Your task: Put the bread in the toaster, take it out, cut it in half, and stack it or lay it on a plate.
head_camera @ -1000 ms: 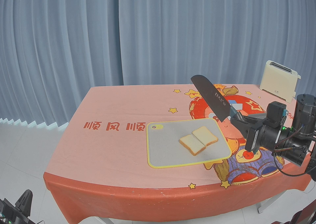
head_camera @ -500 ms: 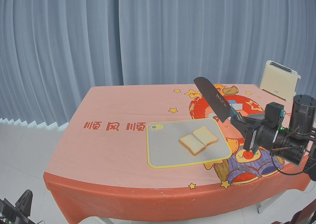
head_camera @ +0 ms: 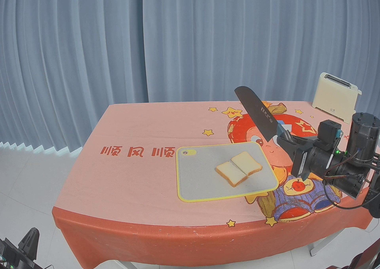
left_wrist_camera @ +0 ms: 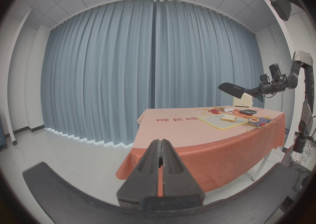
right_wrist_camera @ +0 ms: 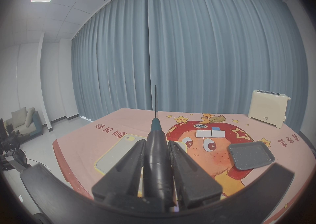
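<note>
Across the lower frame, the table [head_camera: 138, 179] carries the cutting board [head_camera: 198, 180] at centre; at right the right gripper [head_camera: 291, 144] is clamped on the knife [head_camera: 257, 113] handle, blade raised in air; two bread halves [head_camera: 238, 168] lie side by side on the board; the left gripper [left_wrist_camera: 160, 165] is closed, empty.

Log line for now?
bread: halved, on cutting board | right claw: shut on knife, raised beside board | left claw: shut, off table | plating: pending
</note>
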Motion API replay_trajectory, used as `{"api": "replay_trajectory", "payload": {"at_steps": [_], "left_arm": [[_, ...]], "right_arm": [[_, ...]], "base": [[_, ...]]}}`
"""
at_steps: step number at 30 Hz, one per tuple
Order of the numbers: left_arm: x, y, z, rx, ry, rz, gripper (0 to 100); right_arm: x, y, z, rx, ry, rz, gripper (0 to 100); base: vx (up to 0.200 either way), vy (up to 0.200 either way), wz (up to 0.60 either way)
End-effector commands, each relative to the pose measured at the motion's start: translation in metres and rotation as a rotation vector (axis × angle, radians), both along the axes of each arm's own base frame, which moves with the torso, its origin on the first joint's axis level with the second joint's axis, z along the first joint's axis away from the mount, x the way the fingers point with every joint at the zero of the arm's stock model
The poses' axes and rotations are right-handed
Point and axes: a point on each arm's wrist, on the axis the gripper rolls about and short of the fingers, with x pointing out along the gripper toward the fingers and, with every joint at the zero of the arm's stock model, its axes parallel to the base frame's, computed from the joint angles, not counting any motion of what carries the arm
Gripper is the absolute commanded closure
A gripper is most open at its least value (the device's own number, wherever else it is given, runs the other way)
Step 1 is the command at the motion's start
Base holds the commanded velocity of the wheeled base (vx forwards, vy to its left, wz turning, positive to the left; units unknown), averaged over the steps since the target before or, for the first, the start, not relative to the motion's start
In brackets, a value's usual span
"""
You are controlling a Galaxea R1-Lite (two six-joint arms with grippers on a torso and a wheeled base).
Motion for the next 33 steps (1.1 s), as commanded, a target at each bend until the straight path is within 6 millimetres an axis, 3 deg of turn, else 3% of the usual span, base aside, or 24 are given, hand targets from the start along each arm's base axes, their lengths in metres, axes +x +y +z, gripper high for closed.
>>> {"api": "replay_trajectory", "payload": {"at_steps": [1,15,22,33], "left_arm": [[0.001,0.0,-0.005,0.001,0.02,0.001,100],[0.001,0.0,-0.005,0.002,0.021,0.0,100],[0.001,0.0,-0.005,0.002,0.02,0.0,100],[0.001,0.0,-0.005,0.002,0.023,0.0,100]], "right_arm": [[0.003,0.002,-0.006,-0.01,0.015,-0.008,100],[0.013,-0.005,-0.004,-0.007,0.008,-0.055,100],[0.025,-0.02,0.002,0.002,-0.012,-0.119,100],[0.025,-0.022,0.003,0.005,-0.012,-0.128,100]], "base": [[0.0,0.0,0.0],[0.0,0.0,0.0],[0.0,0.0,0.0],[0.0,0.0,0.0]]}}
